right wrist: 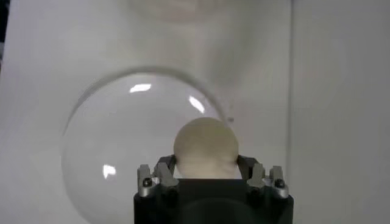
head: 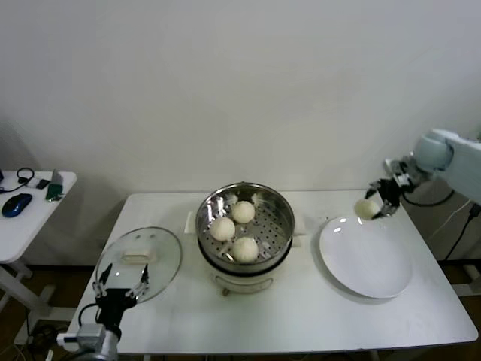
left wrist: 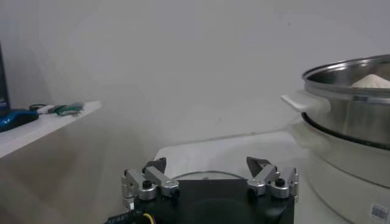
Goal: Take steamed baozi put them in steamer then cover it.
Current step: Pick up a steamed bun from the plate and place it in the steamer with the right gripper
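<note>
The steel steamer [head: 279, 211] stands mid-table and holds three cream-white baozi [head: 243, 211] on its perforated tray. My right gripper [head: 373, 207] is shut on a fourth baozi [head: 366, 208], held above the far edge of the white plate [head: 376, 267]; in the right wrist view the bun [right wrist: 205, 147] sits between the jaws over the plate [right wrist: 109, 152]. The glass cover [head: 161, 263] with its cream handle lies on the table left of the steamer. My left gripper [head: 120, 292] is open, held well above the table's front left by the cover; it also shows in the left wrist view [left wrist: 210, 173].
A small white side table [head: 30, 218] with a mouse, cables and small items stands at the left. The steamer's side and handle [left wrist: 308, 101] fill the right of the left wrist view. A cable hangs off the table's right end.
</note>
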